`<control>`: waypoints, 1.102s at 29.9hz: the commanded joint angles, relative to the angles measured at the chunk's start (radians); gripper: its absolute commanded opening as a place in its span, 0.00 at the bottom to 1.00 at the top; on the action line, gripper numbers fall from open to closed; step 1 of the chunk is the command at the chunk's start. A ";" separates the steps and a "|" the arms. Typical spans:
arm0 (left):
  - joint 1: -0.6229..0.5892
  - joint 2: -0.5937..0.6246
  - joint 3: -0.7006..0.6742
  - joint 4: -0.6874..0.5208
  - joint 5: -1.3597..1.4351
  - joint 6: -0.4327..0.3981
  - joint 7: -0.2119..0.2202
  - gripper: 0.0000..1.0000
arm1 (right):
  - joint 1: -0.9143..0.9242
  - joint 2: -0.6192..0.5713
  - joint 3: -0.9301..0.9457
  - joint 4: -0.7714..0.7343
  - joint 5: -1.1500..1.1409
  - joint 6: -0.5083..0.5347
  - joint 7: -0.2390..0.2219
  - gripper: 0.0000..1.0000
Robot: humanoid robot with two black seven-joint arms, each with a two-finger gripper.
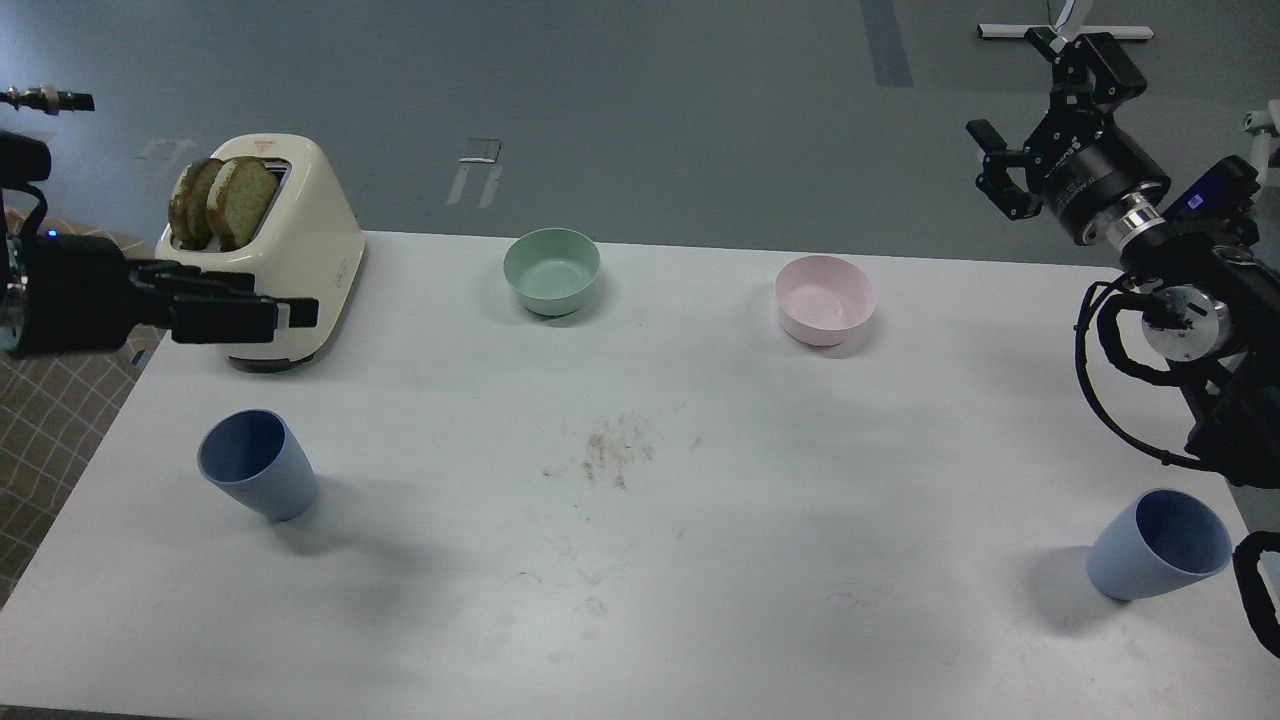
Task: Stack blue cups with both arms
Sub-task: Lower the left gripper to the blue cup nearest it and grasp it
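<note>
Blue cups stand well apart on the table [640, 620], one near the left edge [258, 465], one at the right [1158, 545]. Nothing is stacked. Left tool [285, 312] looks open and empty; right tool [1000, 170] open, raised.

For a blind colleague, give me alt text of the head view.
Two blue cups, left cup and right cup, stand far apart on a white table, untouched. Behind them sit a toaster holding bread, a green bowl and a pink bowl.
</note>
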 commanded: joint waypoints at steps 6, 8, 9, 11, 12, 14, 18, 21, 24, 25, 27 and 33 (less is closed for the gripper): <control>0.115 -0.036 0.026 0.107 0.017 0.066 0.000 0.98 | -0.003 0.003 -0.004 0.003 0.000 0.000 0.000 1.00; 0.121 -0.042 0.038 0.121 0.017 0.086 0.000 0.98 | -0.003 0.003 -0.004 0.003 0.000 0.000 0.000 1.00; 0.124 -0.058 0.049 0.135 0.019 0.099 0.000 0.98 | -0.003 0.003 -0.004 0.003 0.000 0.000 0.000 1.00; 0.126 -0.081 0.060 0.161 0.022 0.109 0.000 0.98 | -0.003 0.003 -0.004 0.003 0.000 0.000 0.000 1.00; 0.127 -0.094 0.064 0.188 0.029 0.113 0.000 0.98 | -0.003 0.001 -0.004 0.003 0.000 0.000 0.000 1.00; 0.130 -0.110 0.064 0.218 0.039 0.123 0.000 0.98 | -0.003 0.001 -0.004 0.003 0.000 0.000 0.000 1.00; 0.153 -0.127 0.066 0.260 0.051 0.149 0.000 0.97 | -0.008 0.001 -0.004 0.000 0.000 0.000 0.001 1.00; 0.170 -0.145 0.072 0.268 0.051 0.153 0.000 0.96 | -0.012 0.001 -0.004 0.000 0.000 0.000 0.001 1.00; 0.170 -0.154 0.072 0.294 0.054 0.153 0.000 0.92 | -0.012 0.001 -0.004 0.000 -0.001 0.000 0.001 1.00; 0.172 -0.154 0.072 0.299 0.059 0.153 0.000 0.92 | -0.012 0.001 -0.004 0.000 -0.001 0.000 0.001 1.00; 0.179 -0.156 0.072 0.313 0.083 0.156 0.000 0.87 | -0.012 0.001 -0.004 0.000 -0.001 0.000 0.001 1.00; 0.184 -0.171 0.073 0.323 0.138 0.162 0.000 0.26 | -0.012 0.000 -0.004 0.000 -0.001 0.000 0.001 1.00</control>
